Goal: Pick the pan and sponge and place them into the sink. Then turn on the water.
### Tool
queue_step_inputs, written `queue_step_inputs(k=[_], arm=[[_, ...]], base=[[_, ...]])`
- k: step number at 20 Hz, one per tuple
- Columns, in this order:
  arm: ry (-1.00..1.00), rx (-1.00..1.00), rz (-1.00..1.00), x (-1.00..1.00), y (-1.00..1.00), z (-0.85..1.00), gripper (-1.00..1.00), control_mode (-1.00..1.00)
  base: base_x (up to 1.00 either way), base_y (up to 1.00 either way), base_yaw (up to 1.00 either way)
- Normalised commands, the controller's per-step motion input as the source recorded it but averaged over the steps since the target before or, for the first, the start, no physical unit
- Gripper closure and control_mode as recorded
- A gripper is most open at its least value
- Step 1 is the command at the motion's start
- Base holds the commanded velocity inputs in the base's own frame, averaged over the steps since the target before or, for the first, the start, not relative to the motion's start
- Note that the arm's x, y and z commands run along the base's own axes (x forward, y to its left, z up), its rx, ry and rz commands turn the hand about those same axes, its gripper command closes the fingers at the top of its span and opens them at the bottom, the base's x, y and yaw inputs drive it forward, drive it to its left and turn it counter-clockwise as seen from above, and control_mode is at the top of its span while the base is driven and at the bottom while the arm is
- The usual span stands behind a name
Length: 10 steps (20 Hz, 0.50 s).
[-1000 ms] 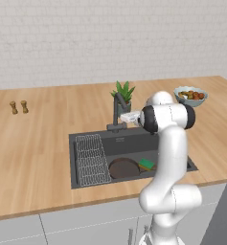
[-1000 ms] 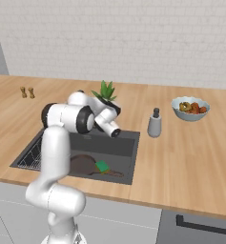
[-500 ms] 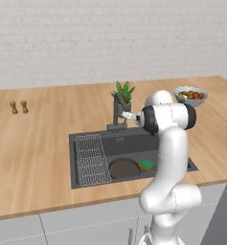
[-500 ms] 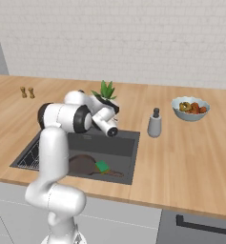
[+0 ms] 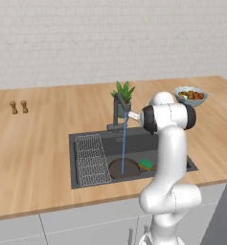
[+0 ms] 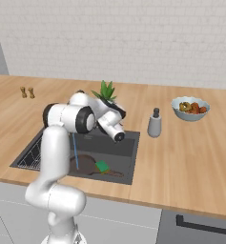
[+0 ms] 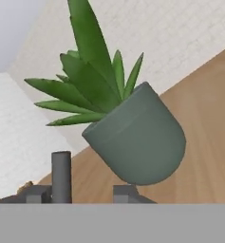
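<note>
The dark pan lies on the floor of the sink, with the green sponge beside it on the right. A thin light-blue stream of water runs from the dark faucet onto the pan. My gripper is a little below the faucet's top, just to its right. In the hand view its dark fingertips stand apart, open, with a dark upright post of the faucet between them. The pan, sponge and water also show from the right.
A potted plant stands right behind the faucet. A wire rack fills the sink's left part. A fruit bowl, a soap dispenser and two small shakers stand on the wooden counter.
The water has started running from the spout; no stream showed before. The hand has shifted slightly by the faucet. Pan and sponge have not moved.
</note>
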Motion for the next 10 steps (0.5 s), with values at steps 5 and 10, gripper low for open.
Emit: queue_step_inputs(k=[5,10], arm=[[0.05,0.22,0.00,-0.77,-0.79,0.58,1.00,-1.00],[0.00,0.24,0.00,-1.00,-0.75,0.95,1.00,-1.00]], base=[[0.00,0.00,0.00],[0.00,0.00,0.00]])
